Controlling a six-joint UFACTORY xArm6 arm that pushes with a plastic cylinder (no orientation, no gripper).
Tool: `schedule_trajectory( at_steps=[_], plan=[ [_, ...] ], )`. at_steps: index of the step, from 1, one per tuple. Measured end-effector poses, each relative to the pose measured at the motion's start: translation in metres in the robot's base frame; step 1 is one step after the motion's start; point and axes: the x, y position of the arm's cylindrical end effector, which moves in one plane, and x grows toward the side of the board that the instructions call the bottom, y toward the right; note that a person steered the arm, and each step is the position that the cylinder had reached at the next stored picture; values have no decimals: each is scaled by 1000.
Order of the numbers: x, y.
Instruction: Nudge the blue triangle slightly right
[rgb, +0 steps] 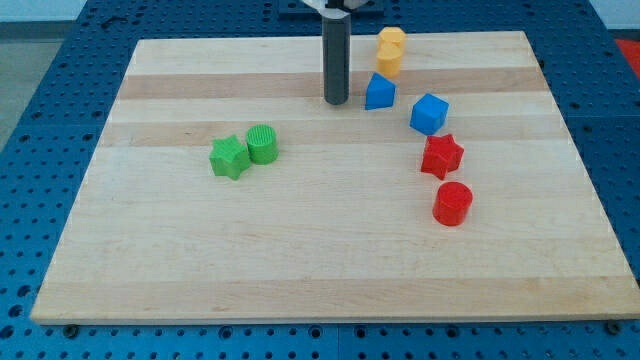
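The blue triangle (379, 92) sits near the view's top of the wooden board (300, 270), well inside every edge, a small blue wedge with sloped faces. The board's lower third lies bare. Eight blocks show: two blue, two red, two green and two yellow. The blue cube (429, 113) lies just down-right of the triangle, leaving a narrow gap. The yellow blocks stand just above it. The rod holds nothing; the tip (336, 102) rests on the board just left of the triangle, not touching.
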Motion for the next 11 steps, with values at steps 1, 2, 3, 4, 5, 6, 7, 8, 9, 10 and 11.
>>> schedule_trajectory(
  at_steps=[1, 2, 3, 4, 5, 6, 7, 8, 9, 10, 11],
  plan=[
    [3, 5],
    [3, 13],
    [3, 20],
    [3, 26],
    [3, 31],
    [2, 39],
    [-4, 48],
    [-10, 57],
    [-12, 68],
    [-13, 84],
    [-13, 96]
  ],
)
